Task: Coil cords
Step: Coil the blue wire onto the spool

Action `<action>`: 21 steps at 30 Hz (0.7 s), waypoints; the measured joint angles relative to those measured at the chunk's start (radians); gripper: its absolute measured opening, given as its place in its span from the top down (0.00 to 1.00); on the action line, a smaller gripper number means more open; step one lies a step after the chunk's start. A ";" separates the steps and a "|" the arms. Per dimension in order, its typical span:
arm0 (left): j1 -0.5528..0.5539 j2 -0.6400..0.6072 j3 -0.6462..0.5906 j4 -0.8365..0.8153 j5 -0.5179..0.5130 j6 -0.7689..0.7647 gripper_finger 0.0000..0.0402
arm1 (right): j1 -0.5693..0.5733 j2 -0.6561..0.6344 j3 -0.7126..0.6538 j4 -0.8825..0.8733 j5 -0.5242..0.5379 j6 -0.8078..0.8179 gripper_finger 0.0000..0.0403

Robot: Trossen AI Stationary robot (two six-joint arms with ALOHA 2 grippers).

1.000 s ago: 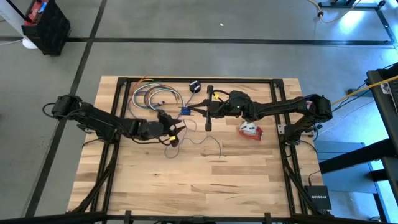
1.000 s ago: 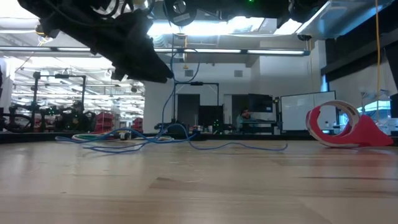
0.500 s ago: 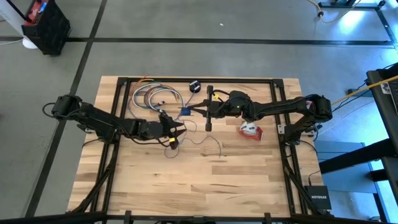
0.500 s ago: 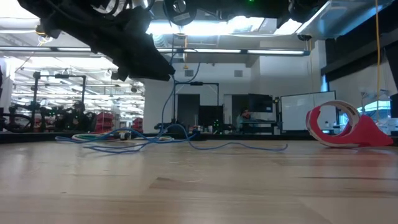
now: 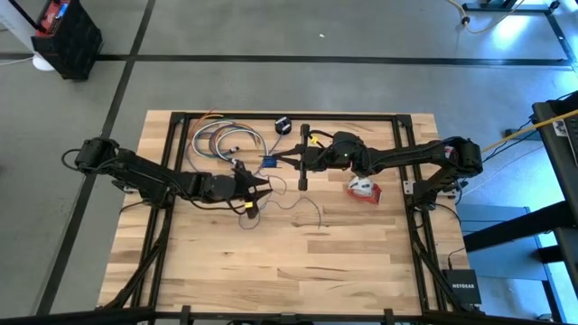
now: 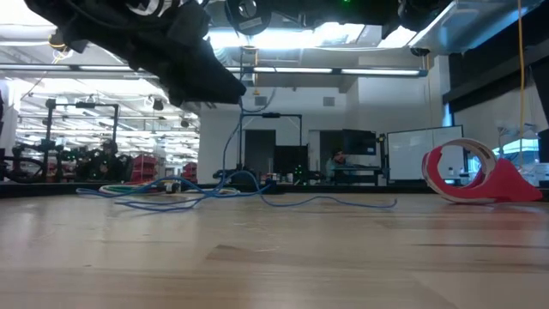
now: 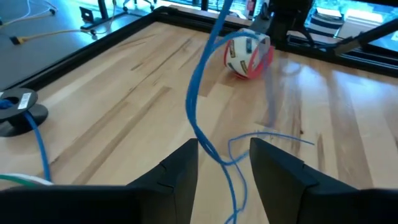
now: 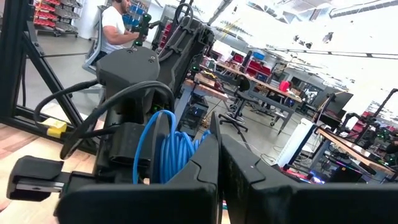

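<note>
While both dark arms reach toward the middle of the pale wooden desk (image 5: 298,262), the left tool (image 5: 254,190) sits just left of centre in the overhead frame. Its two dark fingers (image 7: 180,171) stand apart in the left wrist view, with the long, thin bluish-purple cord (image 7: 200,118) running down between them; no contact between finger and cord can be confirmed. From that point the cord trails right across the desk as a loose, wavy line (image 5: 302,206), and in the table-level frame it lies flat along the boards (image 6: 326,202) with one strand rising to the upper centre. The small black round puck (image 7: 17,112) rests on the desk at the left edge of the left wrist frame, a blue strand entering it.

The right tool (image 5: 304,161) holds position at upper centre of the overhead frame, fingers closed together; a coil of blue cord (image 8: 171,152) appears just beyond them in the right wrist view, and whether it is gripped cannot be told. A red-and-white rounded item (image 5: 363,188) lies on the desk right of centre, clear of both tools. A bundle of multicoloured cables (image 5: 221,140) occupies the upper left of the desk. A person (image 8: 118,28) sits in the room beyond.
</note>
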 joint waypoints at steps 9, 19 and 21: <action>0.001 0.000 0.000 -0.001 -0.003 0.045 0.92 | 0.000 0.000 0.000 0.000 0.000 0.000 0.98; -0.013 -0.039 0.000 -0.048 -0.035 0.053 1.00 | 0.000 0.000 0.000 -0.005 0.000 0.000 0.98; -0.024 -0.064 0.000 -0.062 -0.041 0.054 1.00 | 0.000 0.000 0.000 -0.006 0.000 0.000 0.98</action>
